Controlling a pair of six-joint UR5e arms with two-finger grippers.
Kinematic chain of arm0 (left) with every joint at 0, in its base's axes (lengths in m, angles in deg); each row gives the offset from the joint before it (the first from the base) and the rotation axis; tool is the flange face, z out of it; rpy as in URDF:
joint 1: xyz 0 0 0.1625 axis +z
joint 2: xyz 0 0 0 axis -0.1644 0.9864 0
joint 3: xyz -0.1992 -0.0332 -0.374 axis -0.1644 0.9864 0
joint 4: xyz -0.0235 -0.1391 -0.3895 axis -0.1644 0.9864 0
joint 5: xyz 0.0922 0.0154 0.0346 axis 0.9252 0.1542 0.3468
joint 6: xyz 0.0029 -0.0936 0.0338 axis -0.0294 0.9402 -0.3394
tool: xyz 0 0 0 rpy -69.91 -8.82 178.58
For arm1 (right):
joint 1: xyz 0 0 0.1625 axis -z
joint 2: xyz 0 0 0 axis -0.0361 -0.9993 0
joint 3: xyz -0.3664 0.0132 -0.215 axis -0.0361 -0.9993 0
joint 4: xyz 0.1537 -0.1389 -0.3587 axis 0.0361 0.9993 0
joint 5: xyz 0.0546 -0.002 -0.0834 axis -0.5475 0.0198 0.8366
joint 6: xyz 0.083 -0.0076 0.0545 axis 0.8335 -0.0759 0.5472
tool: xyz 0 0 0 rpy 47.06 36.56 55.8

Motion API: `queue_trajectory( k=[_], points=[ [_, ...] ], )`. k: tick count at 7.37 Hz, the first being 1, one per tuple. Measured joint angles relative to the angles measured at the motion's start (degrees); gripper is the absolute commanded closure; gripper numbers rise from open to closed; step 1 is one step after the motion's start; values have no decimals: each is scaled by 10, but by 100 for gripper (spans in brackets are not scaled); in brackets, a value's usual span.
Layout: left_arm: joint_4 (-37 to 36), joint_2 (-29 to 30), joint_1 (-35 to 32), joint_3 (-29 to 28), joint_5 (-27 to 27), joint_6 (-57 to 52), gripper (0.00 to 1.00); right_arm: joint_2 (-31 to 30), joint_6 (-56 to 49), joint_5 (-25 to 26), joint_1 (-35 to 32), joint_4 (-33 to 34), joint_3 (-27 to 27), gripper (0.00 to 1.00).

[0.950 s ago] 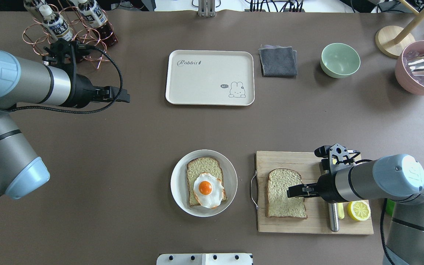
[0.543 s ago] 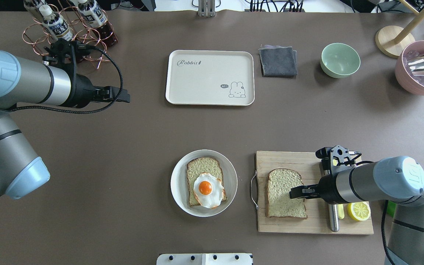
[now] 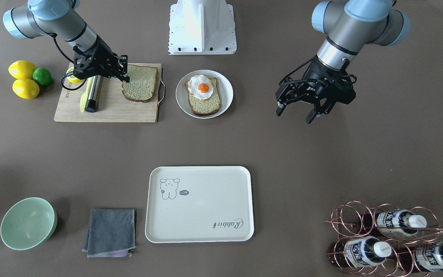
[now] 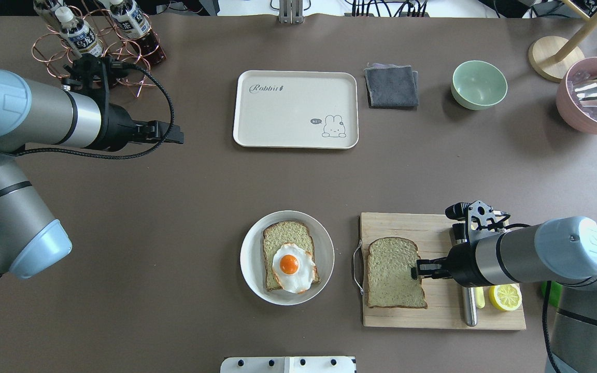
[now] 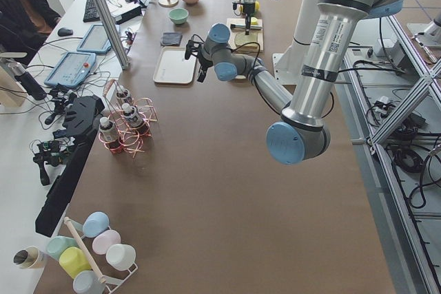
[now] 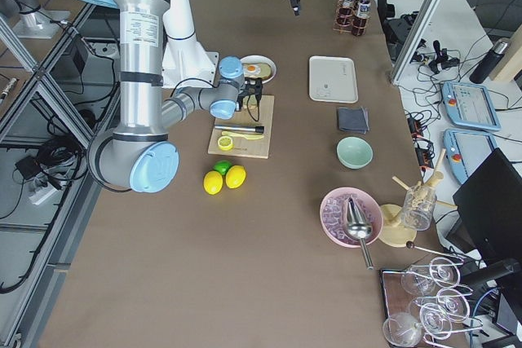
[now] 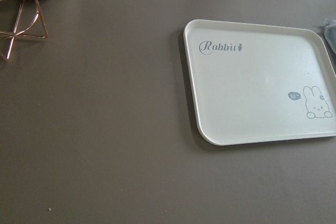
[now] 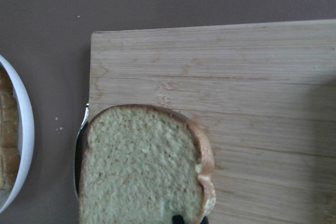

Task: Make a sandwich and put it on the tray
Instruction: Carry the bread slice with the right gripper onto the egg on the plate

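Bread slice (image 4: 394, 272) on the cutting board (image 4: 407, 223), its crust edge pinched by my right claw (image 4: 416, 270). Just beside the board, a white plate (image 4: 249, 254) holds the other slice (image 4: 285, 235), topped with the fried egg (image 4: 290, 267). The cream tray (image 4: 295, 109) sits well apart, across the tabletop (image 4: 174, 207). My left claw (image 3: 294, 115) hangs spread above the tabletop, near the copper bottle rack (image 4: 96, 46).
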Motion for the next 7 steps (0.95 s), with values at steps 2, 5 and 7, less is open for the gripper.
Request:
queue_trajectory(
  k=[2, 5, 7],
  points=[
    [0, 1, 0, -1, -2, -1, 3, 1, 11, -40, -28, -3, 31, 100],
    [0, 0, 0, -2, -2, -1, 3, 56, 77, -61, -46, -69, 8, 100],
    [1, -1, 0, -3, -2, -1, 3, 110, 94, -51, -35, -78, -30, 100]
  ],
)
